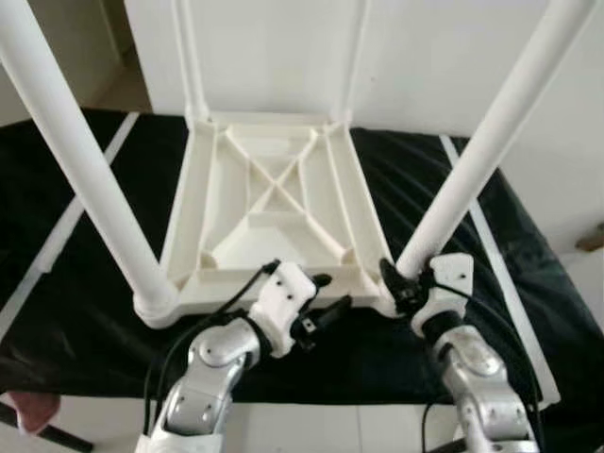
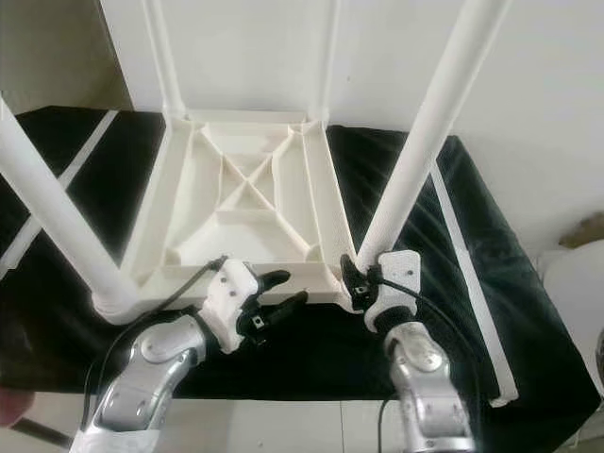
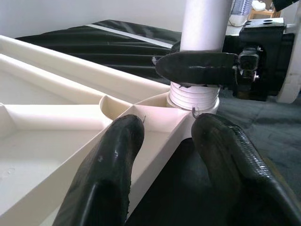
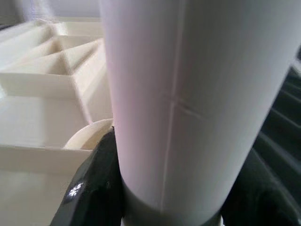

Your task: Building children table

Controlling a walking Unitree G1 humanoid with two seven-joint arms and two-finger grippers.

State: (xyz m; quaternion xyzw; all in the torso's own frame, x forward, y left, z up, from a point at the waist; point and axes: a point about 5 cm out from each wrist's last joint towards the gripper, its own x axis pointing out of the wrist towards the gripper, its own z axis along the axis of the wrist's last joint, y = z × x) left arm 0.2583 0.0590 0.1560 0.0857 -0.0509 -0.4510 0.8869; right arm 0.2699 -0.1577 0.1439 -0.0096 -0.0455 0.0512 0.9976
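Note:
A white plastic table (image 1: 274, 203) lies upside down on a black cloth, its legs pointing up. My right gripper (image 1: 401, 283) is shut on the near right leg (image 1: 481, 151) just above its socket at the table's front right corner; in the right wrist view the leg (image 4: 188, 94) sits between both fingers (image 4: 94, 183). My left gripper (image 1: 332, 293) is open at the front rim, a little left of that corner. In the left wrist view its fingers (image 3: 113, 165) straddle the rim, looking toward the leg's ribbed base (image 3: 194, 96). The near left leg (image 1: 75, 160) stands in its corner.
Two thin back legs (image 1: 189, 57) rise against the white wall. The black cloth (image 1: 75, 311) with white stripes spreads wide on both sides and ends just behind my arms. A reddish object (image 1: 28, 411) lies low at the left. A white rounded object (image 2: 576, 293) stands at the right.

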